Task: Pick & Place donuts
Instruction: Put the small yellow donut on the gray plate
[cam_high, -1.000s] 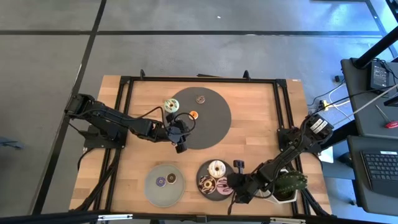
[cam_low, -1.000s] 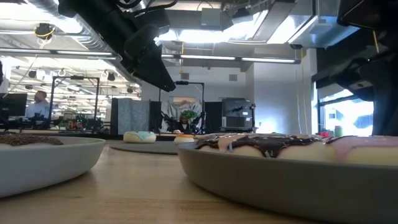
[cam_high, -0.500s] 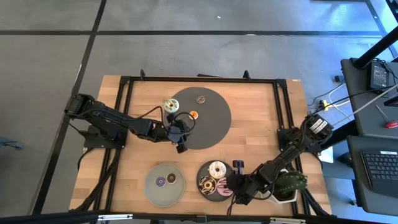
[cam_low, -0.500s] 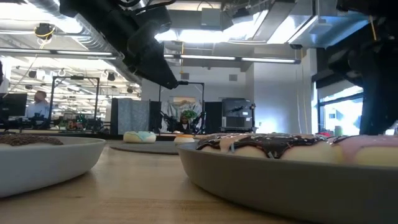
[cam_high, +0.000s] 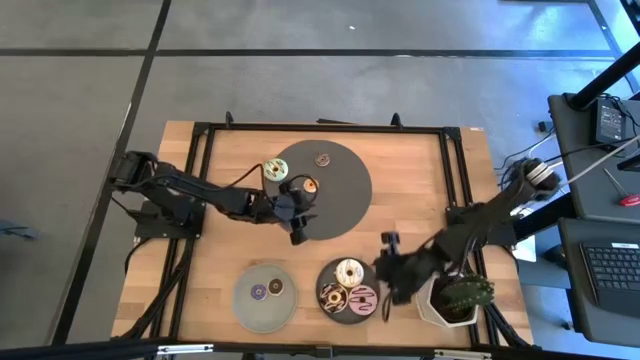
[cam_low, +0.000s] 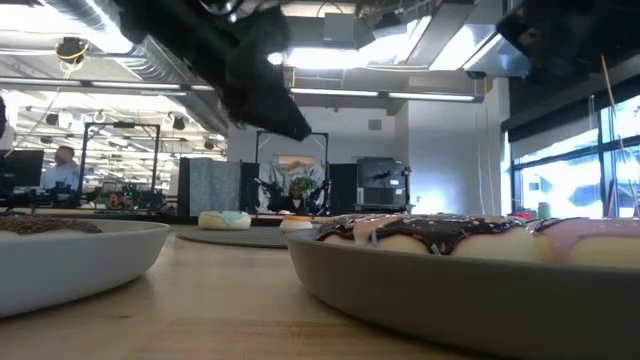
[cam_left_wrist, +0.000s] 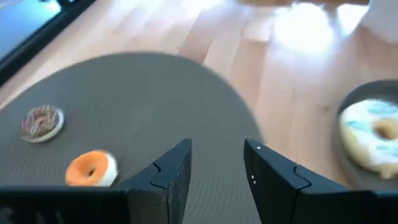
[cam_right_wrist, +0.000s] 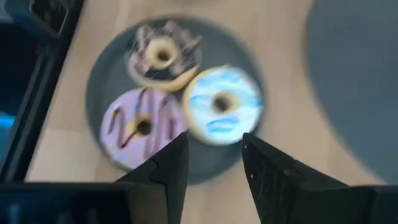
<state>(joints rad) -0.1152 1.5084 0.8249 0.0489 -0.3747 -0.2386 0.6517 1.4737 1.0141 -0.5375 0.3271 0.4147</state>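
Note:
On the big dark mat (cam_high: 335, 190) lie a green donut (cam_high: 275, 170) at its left edge, an orange mini donut (cam_high: 309, 184) and a brown mini donut (cam_high: 322, 158). My left gripper (cam_left_wrist: 214, 168) hovers open and empty over the mat, just near of the orange donut (cam_left_wrist: 91, 168). A dark plate (cam_high: 340, 312) holds a white donut (cam_high: 349, 271), a chocolate one (cam_high: 332, 296) and a pink one (cam_high: 362, 296). My right gripper (cam_right_wrist: 214, 162) hangs open and empty above that plate's right side. A grey plate (cam_high: 250, 310) carries a purple and a brown mini donut.
A white pot with a cactus (cam_high: 458, 298) stands at the near right corner, beside my right arm. A black frame (cam_high: 200, 130) runs round the table. Bare wood lies between the mat and the two plates.
My right gripper has risen from the pink donut and shifted a little toward the table's far side. The pink donut stays flat on the dark plate. My left gripper has shifted a little toward the table's right side over the mat.

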